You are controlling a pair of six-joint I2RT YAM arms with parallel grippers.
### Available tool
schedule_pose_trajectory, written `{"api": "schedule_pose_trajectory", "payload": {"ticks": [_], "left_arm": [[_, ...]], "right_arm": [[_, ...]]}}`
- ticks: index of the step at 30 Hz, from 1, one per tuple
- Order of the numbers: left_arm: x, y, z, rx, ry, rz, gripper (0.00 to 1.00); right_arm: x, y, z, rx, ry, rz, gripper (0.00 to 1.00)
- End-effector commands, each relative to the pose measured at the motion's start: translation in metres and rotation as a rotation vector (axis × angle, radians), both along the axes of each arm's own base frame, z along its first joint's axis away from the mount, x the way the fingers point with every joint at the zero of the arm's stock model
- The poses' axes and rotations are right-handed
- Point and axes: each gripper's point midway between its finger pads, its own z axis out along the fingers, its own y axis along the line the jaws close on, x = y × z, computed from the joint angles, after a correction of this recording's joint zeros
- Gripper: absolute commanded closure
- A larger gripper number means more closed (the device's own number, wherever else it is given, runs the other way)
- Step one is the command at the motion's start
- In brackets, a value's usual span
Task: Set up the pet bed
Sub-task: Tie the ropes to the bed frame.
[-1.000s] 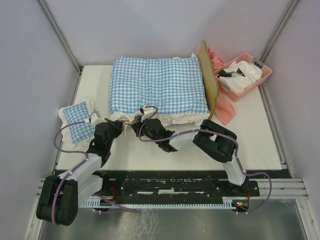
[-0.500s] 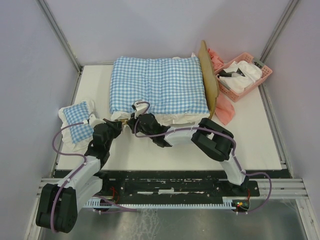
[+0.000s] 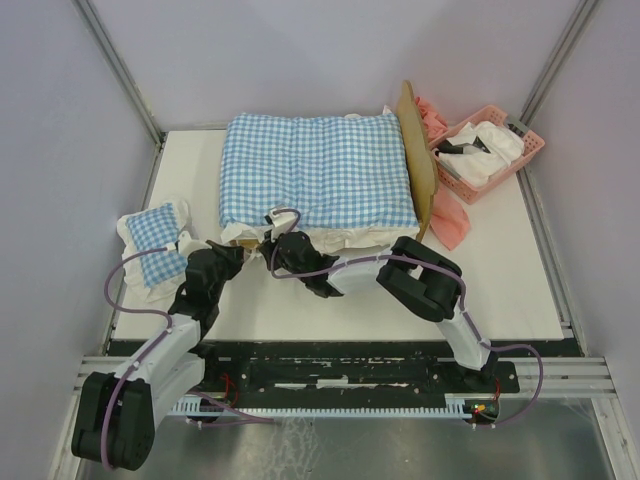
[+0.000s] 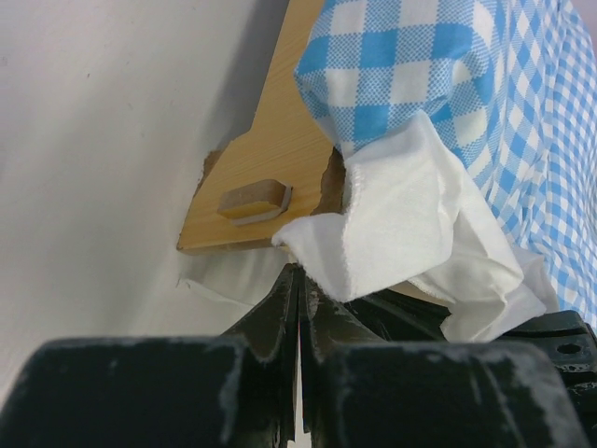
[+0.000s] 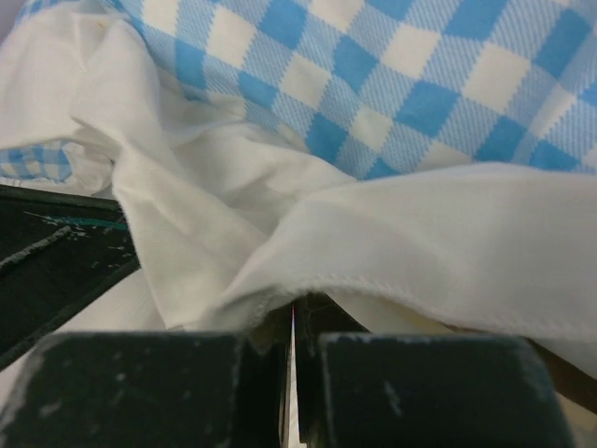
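Each arm consists of black joint housings linked by light-grey segments. A purple cable (image 3: 108,290) loops along the left arm (image 3: 165,345); a second follows the right arm (image 3: 425,280). Both bases bolt to a scuffed black plate (image 3: 330,372) at 6 o'clock. The left claw (image 4: 298,308) and right claw (image 5: 294,345) are black, edges worn whitish.

The right end effector (image 3: 270,240) has slid left toward the left end effector (image 3: 240,250).

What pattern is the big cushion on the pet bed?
The cushion is blue-and-white checked with a white frill, clearest in the top external view.
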Motion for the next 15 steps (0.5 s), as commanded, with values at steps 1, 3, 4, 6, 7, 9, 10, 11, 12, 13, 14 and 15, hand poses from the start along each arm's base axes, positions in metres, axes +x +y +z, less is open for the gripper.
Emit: {"api": "schedule_pose_trajectory", "payload": {"ticks": [1,3,4,6,7,9,10,11,12,13,14,15], "left_arm": [[0.002,0.002,0.006,-0.019,-0.017,0.023,0.97],[0.002,0.002,0.006,-0.019,-0.017,0.023,0.97],[0.003,0.002,0.007,-0.02,-0.019,0.023,0.97],[0.003,0.001,0.007,-0.019,-0.02,0.017,0.97],[0.003,0.001,0.008,-0.018,-0.021,0.016,0.97],[0.002,0.001,0.008,-0.018,-0.02,0.013,0.97],[0.002,0.002,0.008,-0.016,-0.022,0.016,0.97],[0.001,0.002,0.008,-0.015,-0.022,0.016,0.97],[0.001,0.002,0.008,-0.015,-0.023,0.016,0.97],[0.0,0.002,0.007,-0.015,-0.022,0.016,0.97],[0.0,0.002,0.007,-0.014,-0.023,0.017,0.97],[0.001,0.002,0.007,-0.014,-0.023,0.017,0.97]], "right_arm": [[0.011,-0.004,0.027,0.08,-0.039,-0.062,0.98],[0.01,0.0,0.026,0.069,-0.033,-0.05,0.98],[0.009,0.001,0.025,0.065,-0.031,-0.044,0.98],[0.008,0.005,0.024,0.059,-0.037,-0.019,0.98],[0.007,0.008,0.025,0.054,-0.044,-0.003,0.98],[0.006,0.011,0.025,0.044,-0.045,0.019,0.98],[0.006,0.013,0.026,0.041,-0.048,0.026,0.98],[0.005,0.014,0.027,0.039,-0.048,0.033,0.98],[0.005,0.015,0.027,0.037,-0.046,0.038,0.98],[0.005,0.016,0.029,0.039,-0.045,0.042,0.98],[0.004,0.017,0.029,0.035,-0.041,0.048,0.98],[0.002,0.019,0.032,0.037,-0.041,0.058,0.98]]}}
